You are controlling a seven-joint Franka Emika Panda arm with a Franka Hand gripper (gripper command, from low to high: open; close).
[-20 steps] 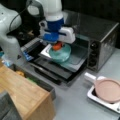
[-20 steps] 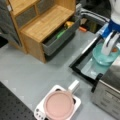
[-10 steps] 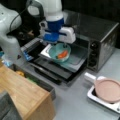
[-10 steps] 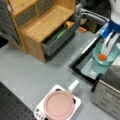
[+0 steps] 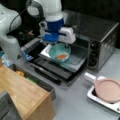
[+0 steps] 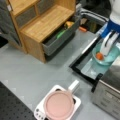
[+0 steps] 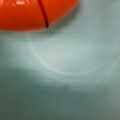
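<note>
Right above the teal bowl (image 5: 59, 52) hangs the gripper (image 5: 65, 47), its white fingers (image 6: 108, 45) reaching down to the bowl's rim; they are spread, not pinched on the rim. Inside the bowl lies an orange object (image 5: 62, 56), which fills the top of the wrist view (image 7: 35, 13) over the pale teal bottom of the bowl (image 7: 70, 75). The bowl sits on the metal tray (image 5: 77, 60) drawn out of the toaster oven (image 5: 100, 37), above the oven's lowered door (image 5: 52, 71). Well apart from the bowl, toward a front view's bottom, a pink pan (image 6: 59, 104) rests on a small white stove (image 6: 40, 112). A wooden cabinet (image 6: 42, 27) with an open grey drawer (image 6: 58, 41) stands to the bowl's left in that view.
</note>
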